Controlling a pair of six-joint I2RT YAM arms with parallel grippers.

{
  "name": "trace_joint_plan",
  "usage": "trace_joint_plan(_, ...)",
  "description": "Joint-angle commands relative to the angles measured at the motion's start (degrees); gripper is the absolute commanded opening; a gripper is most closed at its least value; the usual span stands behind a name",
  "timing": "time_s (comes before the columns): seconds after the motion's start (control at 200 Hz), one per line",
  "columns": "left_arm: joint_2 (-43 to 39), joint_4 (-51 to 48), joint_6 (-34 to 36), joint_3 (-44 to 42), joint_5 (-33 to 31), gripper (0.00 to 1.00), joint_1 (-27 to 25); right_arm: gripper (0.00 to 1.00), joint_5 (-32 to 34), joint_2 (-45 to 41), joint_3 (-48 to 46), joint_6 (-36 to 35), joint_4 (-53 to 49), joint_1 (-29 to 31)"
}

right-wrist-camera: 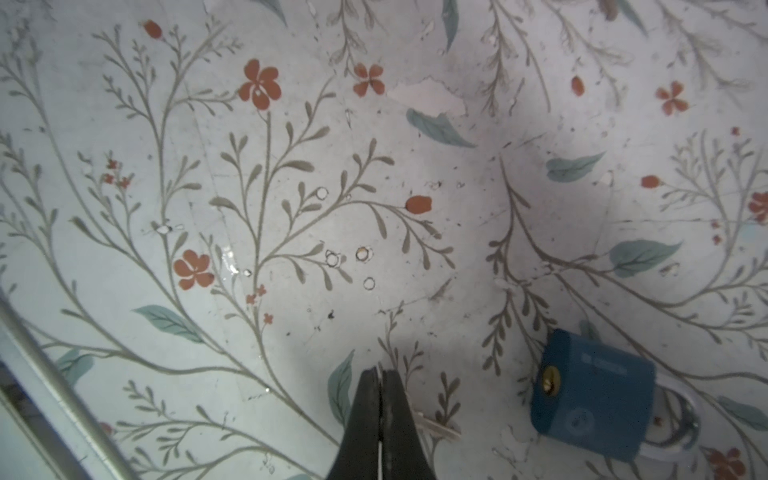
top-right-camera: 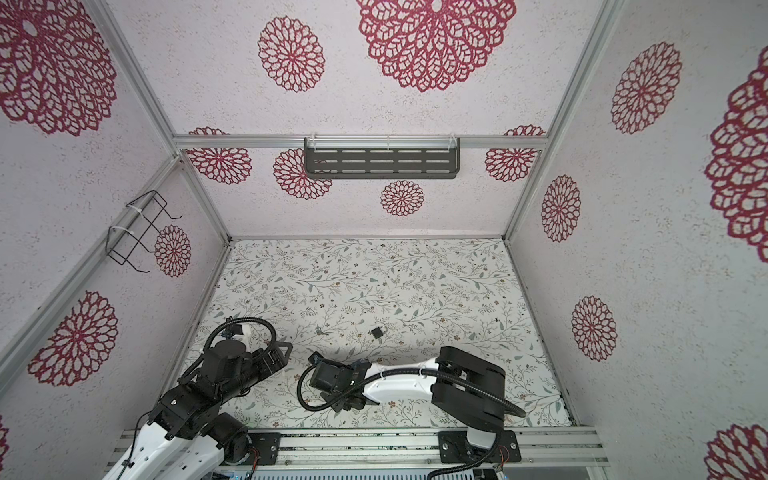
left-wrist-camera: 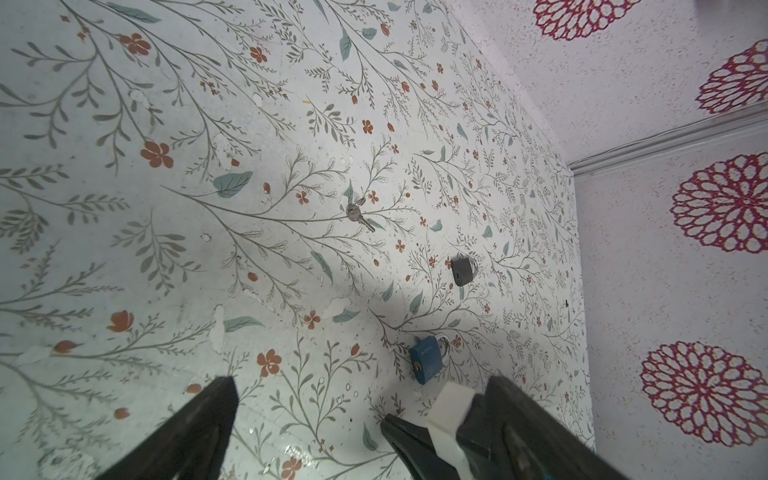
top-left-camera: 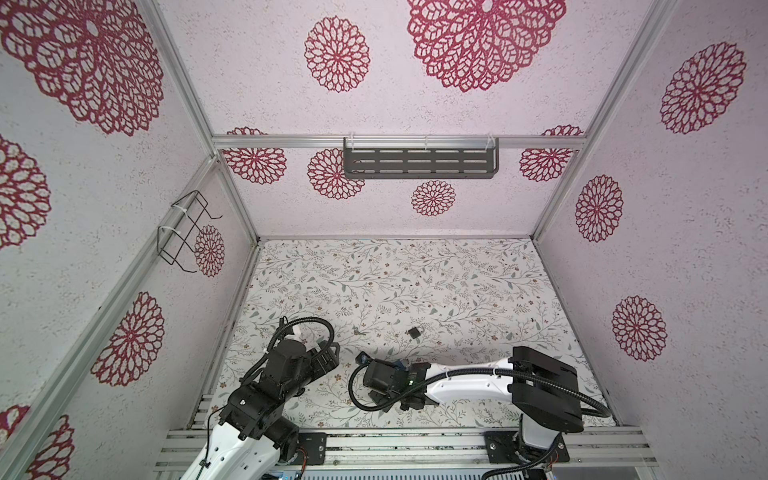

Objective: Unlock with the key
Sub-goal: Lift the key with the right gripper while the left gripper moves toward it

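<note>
My right gripper (right-wrist-camera: 380, 372) is shut low over the floral table, with a thin bright edge between its pads. A pale key blade (right-wrist-camera: 438, 430) juts out beside its fingers, so it pinches the key. A blue padlock (right-wrist-camera: 594, 395) lies on its side close by, its brass keyhole facing the gripper. In both top views the right arm hides these fingertips. My left gripper (left-wrist-camera: 363, 382) hangs open and empty, a short way from the blue padlock (left-wrist-camera: 426, 359). The left gripper (top-left-camera: 330, 353) sits left of the right wrist.
A ring with silver keys (left-wrist-camera: 359, 214) lies farther out on the table (top-left-camera: 374, 270), also seen in both top views (top-left-camera: 358, 331). A small grey padlock (left-wrist-camera: 463, 270) lies right of them (top-left-camera: 415, 331). A grey shelf (top-left-camera: 419, 160) hangs on the back wall. A wire rack (top-left-camera: 183, 232) hangs on the left wall.
</note>
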Motion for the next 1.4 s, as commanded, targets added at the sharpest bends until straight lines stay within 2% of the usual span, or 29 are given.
trace_joint_plan(0.0, 0.1, 1.4, -0.7, 0.2, 0.4, 0.97, -0.3, 0.01, 1.8, -5.3, -0.2, 0.6, 0.8, -0.7)
trace_joint_plan(0.31, -0.3, 6.7, -4.6, 0.9, 2.9, 0.98, -0.3, 0.01, 1.4, -14.8, -4.3, 2.2, 2.0, -2.7)
trace_joint_plan(0.68, 0.6, 22.8, -14.8, -1.5, 8.4, 0.97, -0.4, 0.01, -3.6, -28.4, -8.6, 6.5, 7.5, -6.6)
trace_joint_plan(0.705, 1.0, 23.5, -15.5, -1.3, 8.7, 0.97, -0.4, 0.01, -3.8, -29.1, -8.7, 6.7, 7.9, -8.7)
trace_joint_plan(0.846, 3.4, 29.4, -20.6, -0.7, 10.7, 0.97, -0.9, 0.0, -6.1, -31.9, -8.8, 6.8, 11.1, -10.7)
trace_joint_plan(1.051, 6.8, 40.8, -28.6, -1.2, 8.6, 0.97, -4.1, 0.0, -7.8, -32.1, -5.6, 6.0, 16.4, -12.3)
trace_joint_plan(1.396, 11.4, 54.1, -37.5, -1.8, 3.0, 0.97, -7.8, 0.0, -11.5, -25.5, 2.6, 5.1, 25.6, -12.3)
